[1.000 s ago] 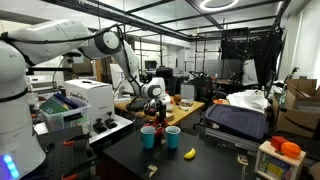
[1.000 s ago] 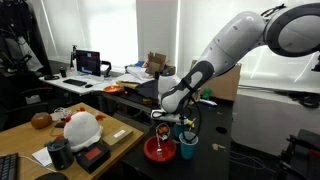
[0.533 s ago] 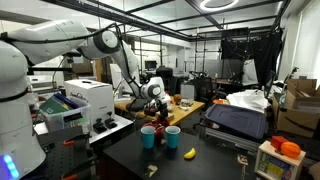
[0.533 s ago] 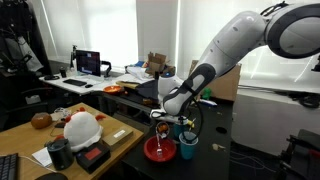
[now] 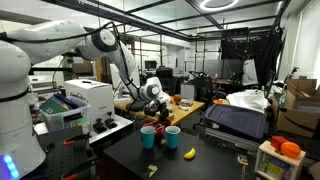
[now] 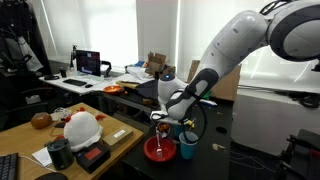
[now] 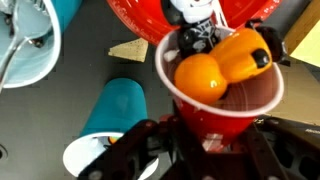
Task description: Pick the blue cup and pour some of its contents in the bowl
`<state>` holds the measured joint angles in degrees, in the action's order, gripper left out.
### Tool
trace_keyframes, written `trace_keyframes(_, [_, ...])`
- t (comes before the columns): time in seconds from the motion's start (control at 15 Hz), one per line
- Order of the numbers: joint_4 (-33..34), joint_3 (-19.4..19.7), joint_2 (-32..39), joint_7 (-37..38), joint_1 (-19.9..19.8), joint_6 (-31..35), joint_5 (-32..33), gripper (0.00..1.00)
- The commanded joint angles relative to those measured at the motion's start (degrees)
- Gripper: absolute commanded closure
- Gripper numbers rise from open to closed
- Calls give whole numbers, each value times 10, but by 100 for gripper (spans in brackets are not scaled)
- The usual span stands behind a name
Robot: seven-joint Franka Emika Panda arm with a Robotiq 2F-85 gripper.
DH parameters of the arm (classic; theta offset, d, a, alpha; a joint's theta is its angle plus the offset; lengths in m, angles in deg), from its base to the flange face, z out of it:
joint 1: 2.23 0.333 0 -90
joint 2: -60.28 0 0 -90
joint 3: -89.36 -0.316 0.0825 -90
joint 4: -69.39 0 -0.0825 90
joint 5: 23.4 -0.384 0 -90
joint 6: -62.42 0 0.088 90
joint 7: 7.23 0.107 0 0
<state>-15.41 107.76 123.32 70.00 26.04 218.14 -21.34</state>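
Hand and cups, placed with respect to the red bowl. My hand is closed partway round a red cup, with a dark finger at each side of its lower wall. In an exterior view the hand hangs just above the bowl. The red cup carries a round orange piece and a yellow piece, the two touching. The hand touches neither blue cup. One blue cup stands upright on the dark surface just beside the bowl and close to the red cup. Its wall is teal-blue and its mouth pale, and I cannot tell what is in it. A second blue cup, pale inside, stands near the bowl's edge, apart from the hand.
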Motion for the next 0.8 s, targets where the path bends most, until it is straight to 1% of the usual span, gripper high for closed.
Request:
trace_keyframes(0.0, [-33, 21, -13, 41, 24, 24, 21, 92])
trace_keyframes(0.73, [-48, 77, 1, 124, 82, 50, 55, 92])
